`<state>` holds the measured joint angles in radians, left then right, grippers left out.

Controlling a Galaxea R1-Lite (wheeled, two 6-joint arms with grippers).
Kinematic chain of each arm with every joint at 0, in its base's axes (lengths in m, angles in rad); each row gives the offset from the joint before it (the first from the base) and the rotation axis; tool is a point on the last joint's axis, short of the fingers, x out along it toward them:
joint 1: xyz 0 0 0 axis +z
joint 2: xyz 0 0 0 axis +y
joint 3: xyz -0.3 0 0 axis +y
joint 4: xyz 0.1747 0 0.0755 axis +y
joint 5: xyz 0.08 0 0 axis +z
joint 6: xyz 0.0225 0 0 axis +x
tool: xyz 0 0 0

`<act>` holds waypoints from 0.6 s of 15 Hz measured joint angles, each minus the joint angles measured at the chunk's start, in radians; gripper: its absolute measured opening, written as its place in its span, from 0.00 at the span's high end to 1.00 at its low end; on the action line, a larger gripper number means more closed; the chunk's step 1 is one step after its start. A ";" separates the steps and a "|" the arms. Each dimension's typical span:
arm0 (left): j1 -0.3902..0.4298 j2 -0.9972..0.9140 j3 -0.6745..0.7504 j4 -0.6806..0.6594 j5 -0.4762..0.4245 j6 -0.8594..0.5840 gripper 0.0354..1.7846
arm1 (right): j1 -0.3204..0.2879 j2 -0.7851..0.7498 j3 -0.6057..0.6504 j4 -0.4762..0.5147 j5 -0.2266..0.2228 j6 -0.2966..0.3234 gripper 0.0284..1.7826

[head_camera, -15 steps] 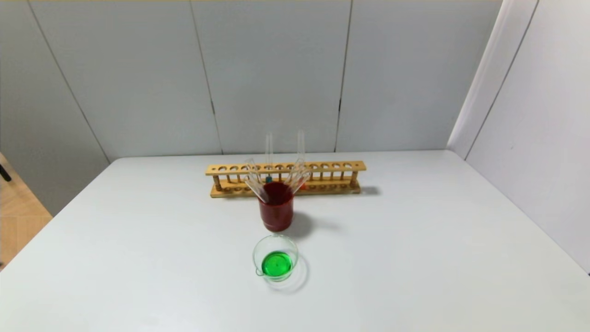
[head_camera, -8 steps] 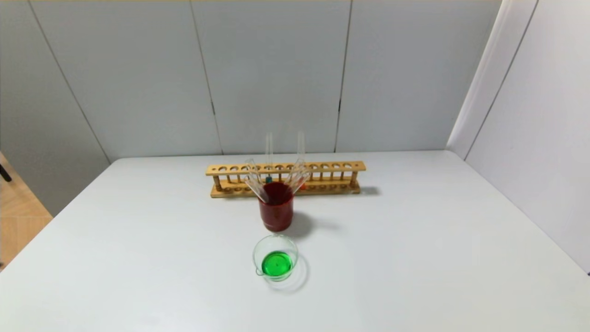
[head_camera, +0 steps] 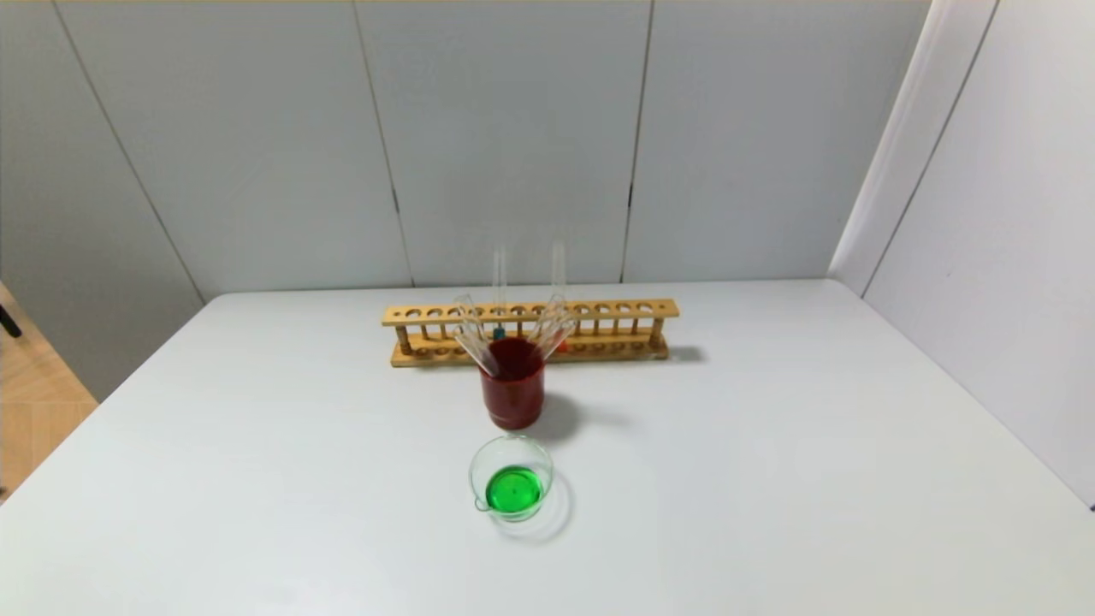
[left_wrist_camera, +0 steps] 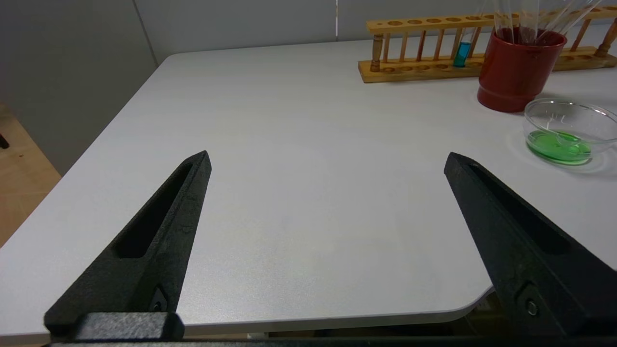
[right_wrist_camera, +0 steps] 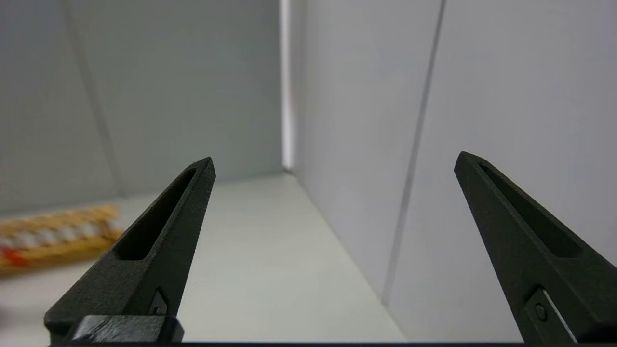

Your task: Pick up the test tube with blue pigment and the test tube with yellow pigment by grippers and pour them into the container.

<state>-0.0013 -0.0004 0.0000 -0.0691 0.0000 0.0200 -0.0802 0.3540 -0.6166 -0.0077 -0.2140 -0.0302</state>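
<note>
Left gripper (left_wrist_camera: 328, 161): fingers spread wide, holding nothing, poised over the near left corner of the counter (left_wrist_camera: 299, 159); outside the head view.

Right gripper (right_wrist_camera: 335, 164): fingers spread wide, holding nothing, facing the right wall above the counter's right side; outside the head view.

Container (head_camera: 511, 488): low clear glass dish with a pool of green liquid, in the middle of the counter.

Red cup (head_camera: 512, 385): just behind the container, with several clear tubes leaning out of it; their contents are hidden by the cup wall.

Wooden rack (head_camera: 530, 331): behind the cup, partly covered by it.

Test tube with blue pigment (left_wrist_camera: 462, 50): upright in the rack, top cut off in the left wrist view.

Test tube with yellow pigment: cannot be made out.
</note>
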 joint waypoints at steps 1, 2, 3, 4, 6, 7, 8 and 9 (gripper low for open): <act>0.000 0.000 0.000 0.000 0.000 0.000 0.04 | -0.024 -0.024 -0.020 0.002 0.059 0.046 0.03; 0.000 0.000 0.000 0.000 0.000 0.000 0.04 | -0.032 -0.042 -0.035 -0.003 0.107 0.067 0.03; 0.000 0.000 0.000 0.000 0.000 0.000 0.04 | -0.015 -0.054 -0.047 0.000 0.138 0.071 0.03; 0.000 0.000 0.000 0.000 0.000 0.000 0.04 | 0.021 -0.064 -0.058 0.004 0.158 0.071 0.03; 0.000 0.000 0.000 0.000 0.000 0.000 0.04 | 0.088 -0.089 -0.069 0.011 0.203 0.071 0.03; -0.001 0.000 0.000 0.000 0.000 0.000 0.04 | 0.099 -0.104 -0.068 0.011 0.210 0.071 0.03; 0.000 0.000 0.000 0.000 0.000 0.000 0.04 | 0.103 -0.120 -0.065 0.012 0.211 0.071 0.03; 0.000 0.000 0.000 0.000 0.000 0.000 0.04 | 0.103 -0.138 -0.061 0.011 0.211 0.071 0.03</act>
<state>-0.0009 -0.0004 0.0000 -0.0691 0.0000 0.0200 0.0226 0.2160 -0.6772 0.0038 -0.0028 0.0404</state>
